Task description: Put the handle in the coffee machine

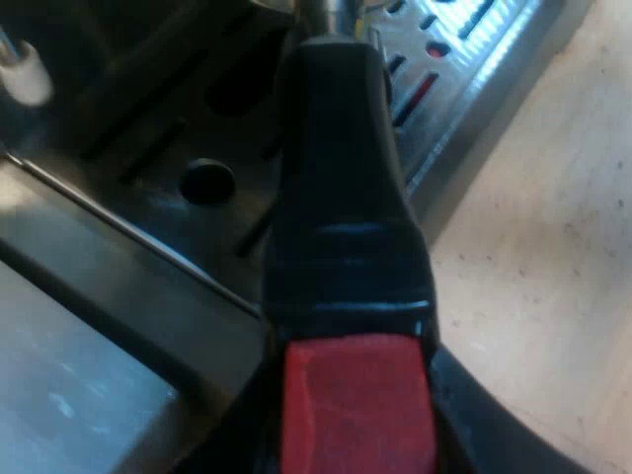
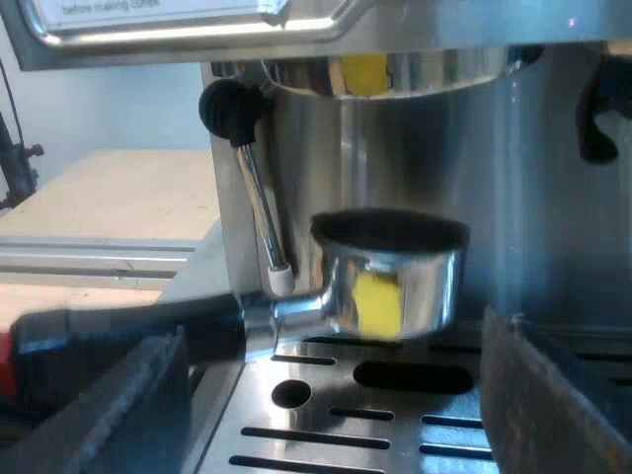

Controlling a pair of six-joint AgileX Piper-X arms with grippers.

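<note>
Nearest in the left wrist view, my left gripper point(image 1: 357, 425) has its two black fingers point(image 1: 472, 423) closed on the red end point(image 1: 355, 395) of the one dark handle point(image 1: 341, 178), a finger against each side of it. From there the handle runs away from the gripper and out over the espresso machine's slotted metal drip tray point(image 1: 489, 49). One round hole point(image 1: 207, 182) shows in the tray's darker part. The white tip of the one steam wand point(image 1: 25, 74) stands near the tray's far part. The pale tabletop point(image 1: 553, 257) lies just beside the tray's edge.

In the right wrist view, my right gripper point(image 2: 336, 420) is nearest. Its two fingers are spread wide apart with nothing between them, low over the drip tray. Past them is the one metal holder point(image 2: 415, 262). Its round cup is upright, with its dark open mouth facing up. It hangs above the tray and below the round head at the front of the espresso machine point(image 2: 533, 158), apart from both, so it is not locked in. Its handle reaches back toward the near finger, and the red shows at its near tip. The steam wand, topped by one black knob point(image 2: 232, 107), slants down close beside the cup. Farthest off, more tabletop shows past the machine's side.
</note>
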